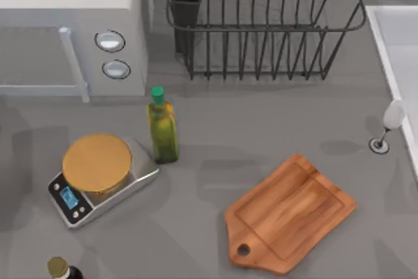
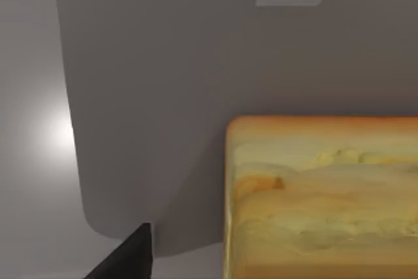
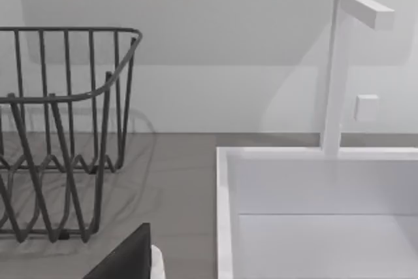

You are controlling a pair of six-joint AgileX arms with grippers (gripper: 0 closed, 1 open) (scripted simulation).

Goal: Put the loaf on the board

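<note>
Pale-yellow, brown-crusted loaf [image 2: 323, 197] beside left claw [image 2: 130, 256], grip state unclear; board [image 1: 290, 215] bare

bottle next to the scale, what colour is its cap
Green. The bottle has a green cap over yellow-green glass, seen best in the top view.

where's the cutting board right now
In the top view the board lies flat on the table's right half near the front edge, handle toward the front left, right of the oil bottle and the scale.
</note>
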